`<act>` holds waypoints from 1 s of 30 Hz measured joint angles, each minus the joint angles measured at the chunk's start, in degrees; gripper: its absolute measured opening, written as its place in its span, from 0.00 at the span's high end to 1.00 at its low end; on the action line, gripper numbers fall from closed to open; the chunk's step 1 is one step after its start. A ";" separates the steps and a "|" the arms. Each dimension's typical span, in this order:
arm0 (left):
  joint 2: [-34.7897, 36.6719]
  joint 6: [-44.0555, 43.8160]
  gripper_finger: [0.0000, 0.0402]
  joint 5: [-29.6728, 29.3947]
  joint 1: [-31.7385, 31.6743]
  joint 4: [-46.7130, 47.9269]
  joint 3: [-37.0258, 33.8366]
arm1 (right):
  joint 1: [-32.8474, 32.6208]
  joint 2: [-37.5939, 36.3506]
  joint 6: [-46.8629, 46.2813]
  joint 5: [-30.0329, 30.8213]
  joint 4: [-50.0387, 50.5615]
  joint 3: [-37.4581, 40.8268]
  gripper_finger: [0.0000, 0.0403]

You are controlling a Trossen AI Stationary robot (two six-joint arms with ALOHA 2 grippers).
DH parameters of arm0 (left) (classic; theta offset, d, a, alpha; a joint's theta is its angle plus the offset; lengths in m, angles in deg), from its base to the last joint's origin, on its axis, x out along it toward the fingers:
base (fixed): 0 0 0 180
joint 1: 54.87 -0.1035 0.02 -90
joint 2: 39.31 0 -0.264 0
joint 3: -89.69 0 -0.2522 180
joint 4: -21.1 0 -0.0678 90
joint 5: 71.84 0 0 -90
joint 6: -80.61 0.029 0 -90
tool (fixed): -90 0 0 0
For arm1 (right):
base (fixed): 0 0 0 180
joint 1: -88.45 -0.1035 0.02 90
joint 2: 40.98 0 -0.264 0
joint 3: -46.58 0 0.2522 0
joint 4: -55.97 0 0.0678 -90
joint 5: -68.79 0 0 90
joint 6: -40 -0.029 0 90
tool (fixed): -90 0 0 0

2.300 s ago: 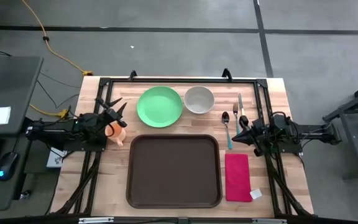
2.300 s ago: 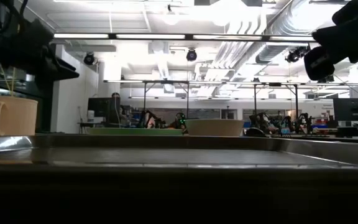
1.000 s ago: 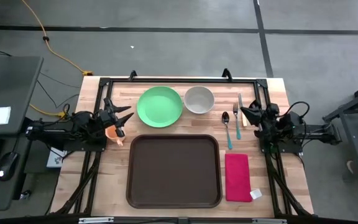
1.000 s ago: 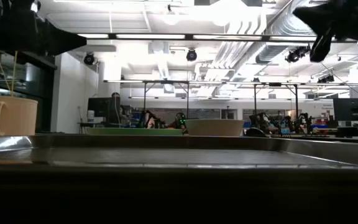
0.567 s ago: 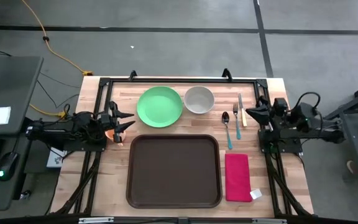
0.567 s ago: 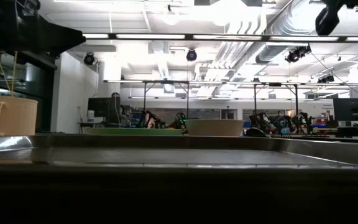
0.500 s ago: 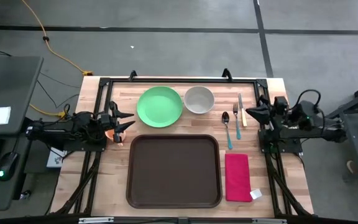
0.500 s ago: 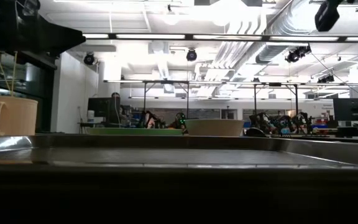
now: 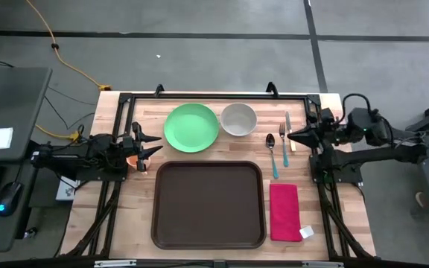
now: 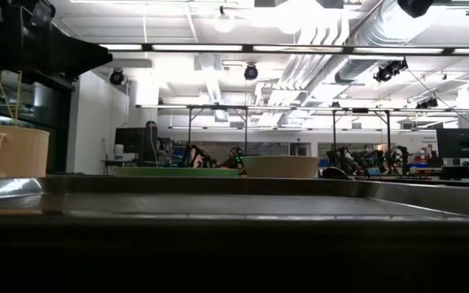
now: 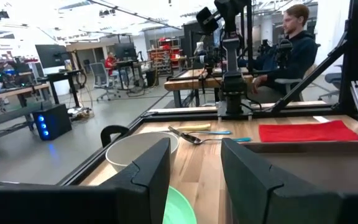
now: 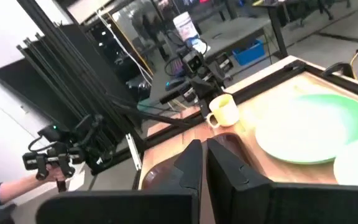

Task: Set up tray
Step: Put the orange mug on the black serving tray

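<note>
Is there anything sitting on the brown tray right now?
No, in the high view the tray is bare, with the green plate and red napkin lying outside it.

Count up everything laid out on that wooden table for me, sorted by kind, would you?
Tray: 1
Plate: 1
Bowl: 1
Mug: 1
Spoon: 1
Fork: 1
Knife: 1
Napkin: 1
Total: 8
</note>
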 joint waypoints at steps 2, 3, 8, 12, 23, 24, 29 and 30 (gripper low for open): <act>0.00 0.00 0.56 0.00 0.00 0.00 0.00 | 0.00 2.46 0.02 -0.10 0.23 -1.34 1.00; 0.00 0.00 0.56 0.00 0.00 0.00 0.00 | 0.00 3.82 0.02 -0.13 0.31 -1.99 1.00; 0.00 -0.01 0.56 0.00 0.00 -0.01 0.00 | 0.00 9.78 0.30 -0.16 1.31 -4.94 1.00; 0.00 -0.02 0.56 -0.02 0.00 -0.02 0.00 | 0.00 13.77 0.41 -0.16 2.39 -6.94 1.00; -0.02 -2.60 0.56 6.43 0.02 11.96 7.70 | 0.02 20.43 4.83 -0.42 1.06 -9.12 1.00; -0.05 -2.78 0.56 6.70 0.02 14.84 9.69 | 0.02 20.53 5.02 -0.25 0.88 -9.12 1.00; -2.07 -2.70 0.56 7.41 0.02 29.92 21.77 | 0.02 20.51 5.04 0.35 0.78 -9.12 1.00; -2.94 -2.54 0.56 7.39 0.02 32.75 24.04 | 0.02 20.51 5.04 0.39 0.77 -9.12 1.00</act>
